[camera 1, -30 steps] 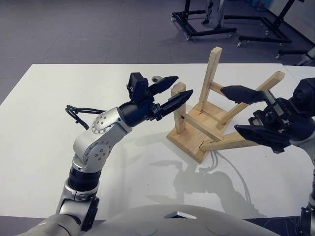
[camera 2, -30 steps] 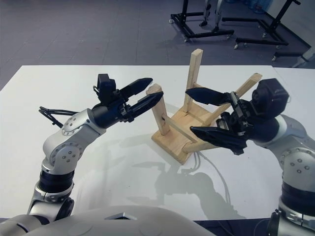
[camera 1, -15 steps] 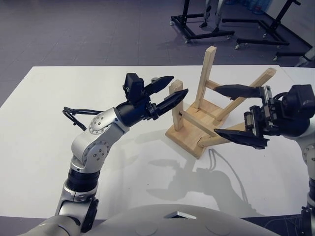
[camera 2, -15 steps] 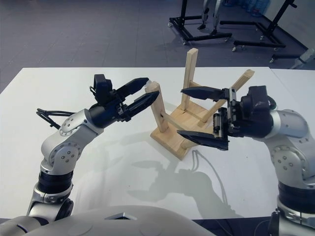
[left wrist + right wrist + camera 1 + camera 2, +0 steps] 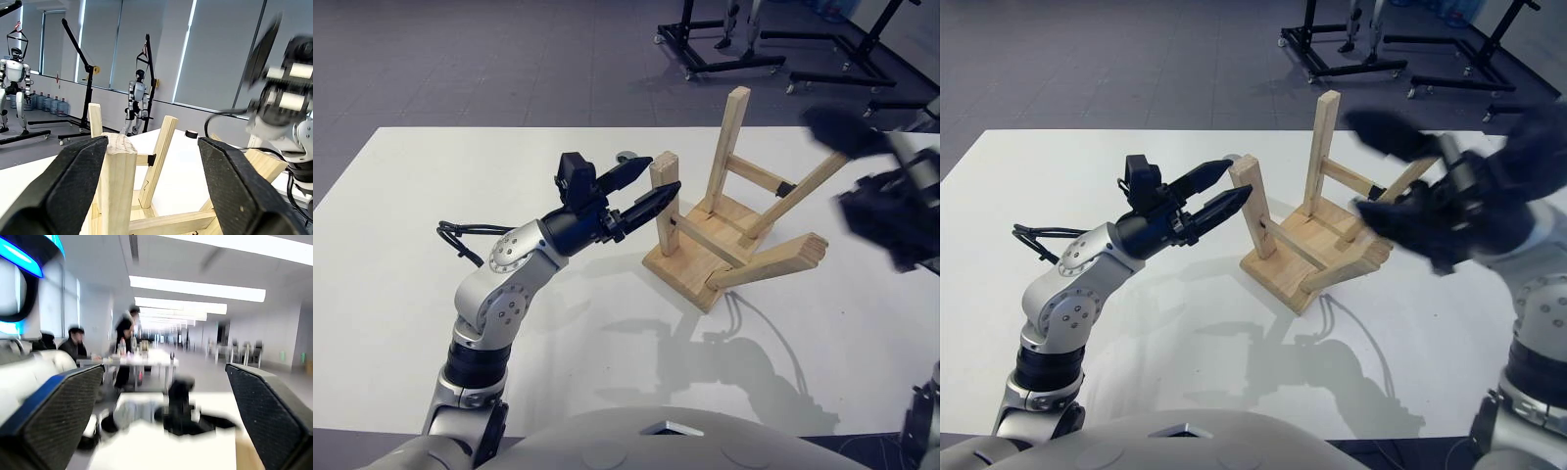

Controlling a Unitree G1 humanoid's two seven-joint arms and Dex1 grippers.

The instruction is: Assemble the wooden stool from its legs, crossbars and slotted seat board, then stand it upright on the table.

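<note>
The stool [image 5: 724,230] lies upside down near the middle of the bench [image 5: 431,196], so the left hand [image 5: 664,174], spread around the nearest leg [image 5: 667,211], should clamp squarely while the spread right hand [image 5: 827,162] steadies another.

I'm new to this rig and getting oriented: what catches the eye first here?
A wooden stool lies tipped on the white table, seat board down, legs in the air. The left gripper, open, straddles the top of the nearest leg; the right gripper, open and blurred, hangs beside the stool's right.
</note>
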